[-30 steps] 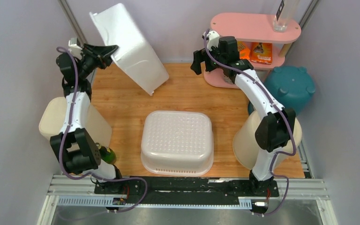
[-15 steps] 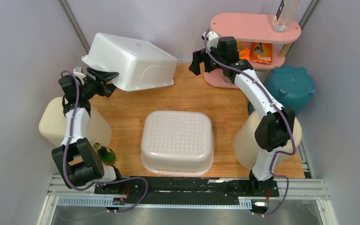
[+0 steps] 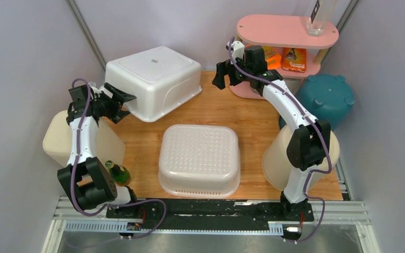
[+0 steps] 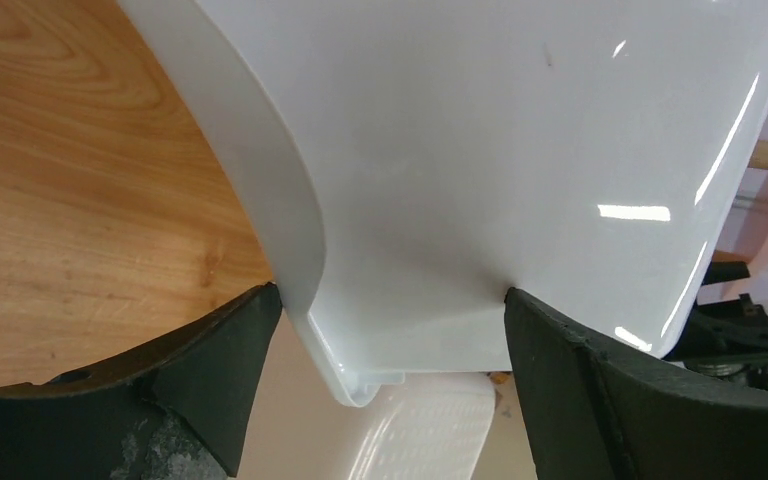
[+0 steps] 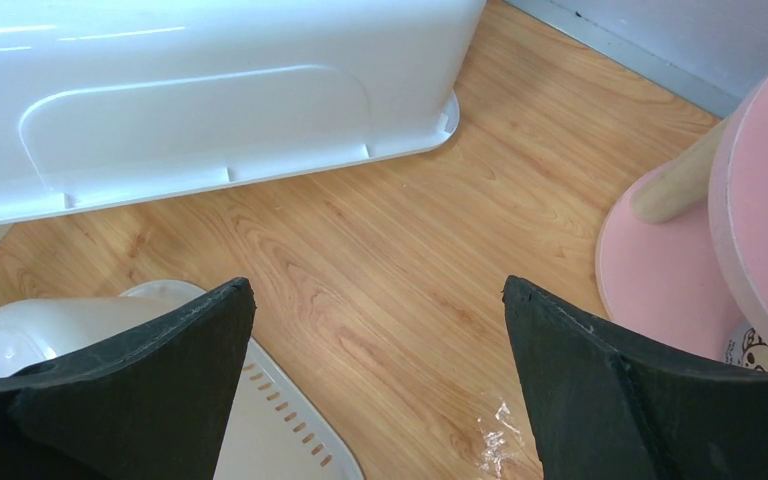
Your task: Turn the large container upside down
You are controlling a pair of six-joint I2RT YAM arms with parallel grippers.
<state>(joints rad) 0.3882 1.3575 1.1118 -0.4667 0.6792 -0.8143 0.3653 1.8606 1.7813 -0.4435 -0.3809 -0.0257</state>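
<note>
So a second back the left arm had the container (image 3: pixel 153 76) tipped up on edge in the air, and since then it had flopped over bottom-up, still tilted with its near left rim in the air, at the back left, behind the basket (image 3: pixel 199 158). To me that looked like the flip itself was basically done, with only the container left to settle and the arm to back away. The left jaws (image 4: pixel 387 295) had spread wide from their earlier pinch and just straddled the rim (image 4: pixel 360 385) at the near corner, no longer clamped on it; I couldn't tell if a finger brushed the plastic. The right jaws (image 5: pixel 379 285) stayed wide apart and empty, hanging over bare counter near the pink shelf (image 3: pixel 287 29).
</note>
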